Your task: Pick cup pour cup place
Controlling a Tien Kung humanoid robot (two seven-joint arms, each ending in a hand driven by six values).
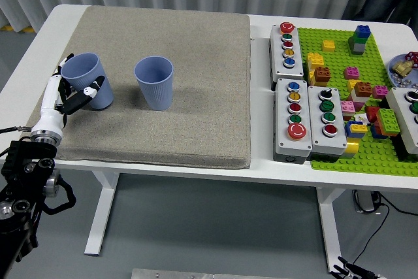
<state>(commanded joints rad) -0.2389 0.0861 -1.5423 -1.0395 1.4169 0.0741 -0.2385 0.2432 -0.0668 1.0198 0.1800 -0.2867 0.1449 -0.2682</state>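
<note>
Nearest us, at about 8 o'clock in the view, our left arm comes in from the lower left corner, and our left hand is closed around the left cup, its black fingers wrapped about the lower wall. That blue cup sits at the left part of the grey mat, tilted a little: its long axis leans toward 11 o'clock, with the open mouth facing up and slightly left. We cannot tell whether its base touches the mat or is just clear of it.

Just to the right, toward 3 o'clock from the held cup and apart from it, the second cup stands upright on the mat, mouth up, long axis vertical.

Further right, past the mat's edge on the white desk, we see grey button boxes with coloured buttons, and beyond them at 2 o'clock a green baseplate carrying loose bricks.

Our right hand shows only its fingertips, at the bottom edge toward the right.
</note>
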